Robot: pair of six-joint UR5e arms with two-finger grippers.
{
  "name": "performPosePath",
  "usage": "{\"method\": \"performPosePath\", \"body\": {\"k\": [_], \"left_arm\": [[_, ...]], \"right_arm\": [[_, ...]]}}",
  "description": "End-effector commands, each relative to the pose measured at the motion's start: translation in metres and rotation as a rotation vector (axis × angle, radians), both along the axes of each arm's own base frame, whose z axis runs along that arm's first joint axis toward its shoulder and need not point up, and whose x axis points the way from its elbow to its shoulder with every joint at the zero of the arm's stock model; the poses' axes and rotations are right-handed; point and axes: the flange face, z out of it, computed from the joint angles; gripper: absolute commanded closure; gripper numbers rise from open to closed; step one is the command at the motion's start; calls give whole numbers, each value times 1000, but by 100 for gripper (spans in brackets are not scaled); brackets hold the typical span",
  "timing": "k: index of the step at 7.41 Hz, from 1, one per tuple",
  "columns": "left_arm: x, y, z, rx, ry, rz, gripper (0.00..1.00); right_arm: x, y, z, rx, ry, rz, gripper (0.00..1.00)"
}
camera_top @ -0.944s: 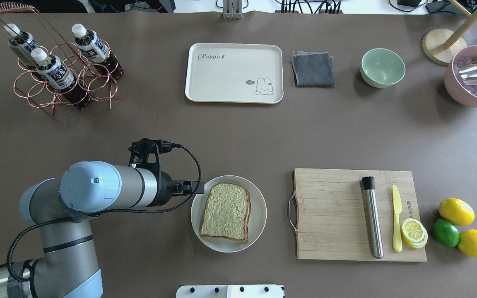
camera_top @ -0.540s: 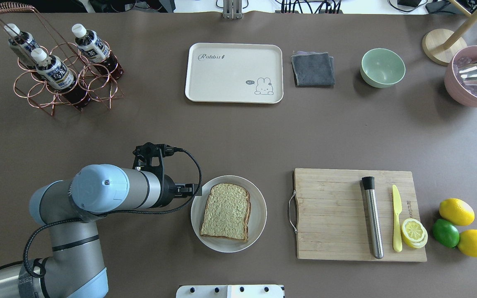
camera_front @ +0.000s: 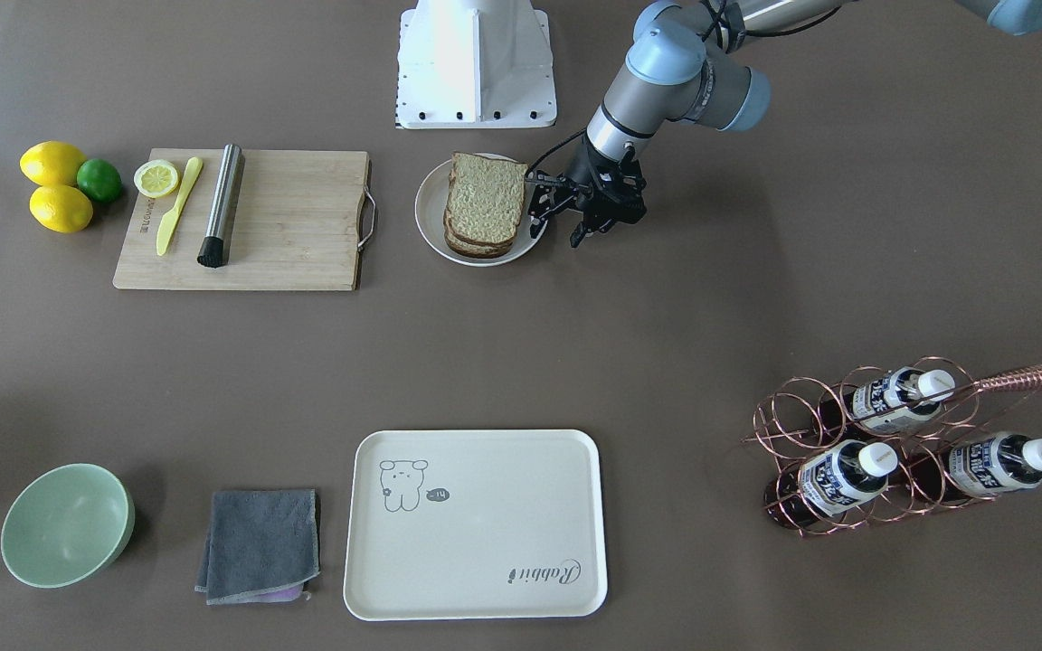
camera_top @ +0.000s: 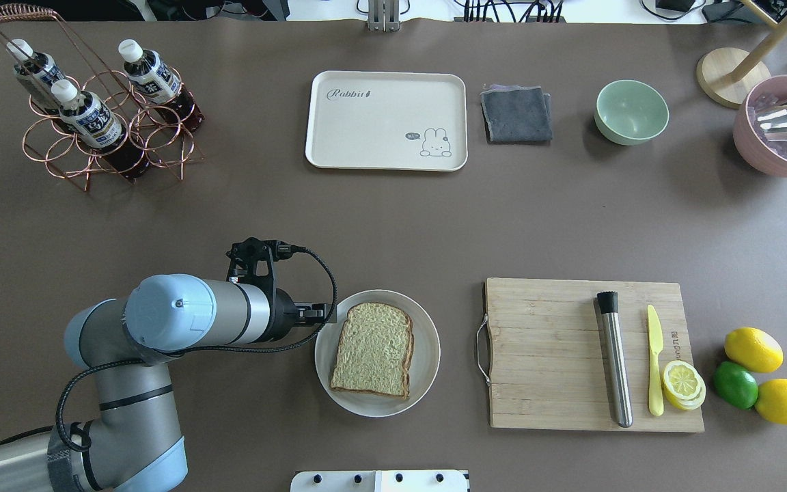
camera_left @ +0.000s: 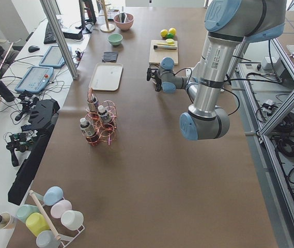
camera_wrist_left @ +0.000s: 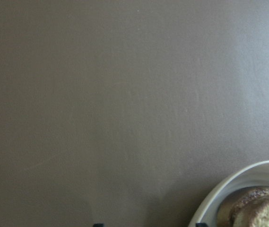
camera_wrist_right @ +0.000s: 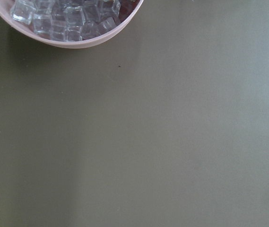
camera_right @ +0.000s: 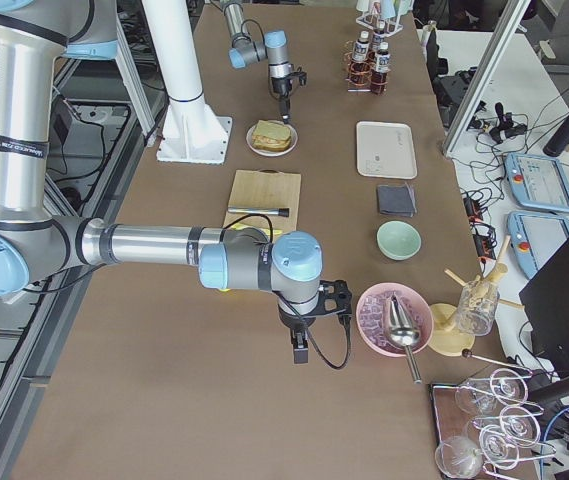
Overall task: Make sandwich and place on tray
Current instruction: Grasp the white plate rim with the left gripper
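Observation:
The sandwich [camera_top: 373, 350] lies on a white round plate [camera_top: 427, 342] near the table's front; I see stacked brown-crusted bread slices [camera_front: 485, 203], and the egg is hidden. My left gripper [camera_front: 555, 226] hangs open and empty just beside the plate's left rim [camera_wrist_left: 219, 194], apart from the bread [camera_wrist_left: 262, 210]. The cream tray [camera_top: 387, 119] with the "Rabbit" script lies bare at the far middle of the table [camera_front: 476, 524]. My right gripper [camera_right: 299, 345] shows only in the exterior right view, near a pink bowl; it is empty, but I cannot tell whether it is open or closed.
A wooden cutting board [camera_top: 544, 355] right of the plate holds a metal muddler, a yellow knife and a lemon slice. Lemons and a lime [camera_top: 752, 369] lie beyond it. A copper bottle rack [camera_top: 93, 116], grey cloth [camera_top: 516, 114], green bowl [camera_top: 631, 111] and pink ice bowl [camera_top: 783, 126] stand at the back.
My left arm's elbow and wrist have shifted right, toward the plate, and the wrist has come a little nearer the table's front. The gripper stays at the plate's left rim.

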Motion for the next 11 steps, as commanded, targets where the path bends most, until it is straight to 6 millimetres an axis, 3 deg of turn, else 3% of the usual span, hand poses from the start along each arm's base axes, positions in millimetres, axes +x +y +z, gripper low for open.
{"method": "performPosePath", "body": {"k": [1, 7, 8, 11], "left_arm": [[-4, 1, -12, 7, 26, 6, 33], [-6, 10, -5, 18, 12, 54, 49], [3, 25, -3, 16, 8, 78, 52], [11, 39, -4, 19, 10, 100, 56]], "right_arm": [[-1, -2, -1, 2, 0, 0, 0], [-1, -3, 1, -2, -2, 1, 0], [-1, -3, 1, -4, -2, 1, 0], [-1, -2, 2, -7, -2, 1, 0]]}}
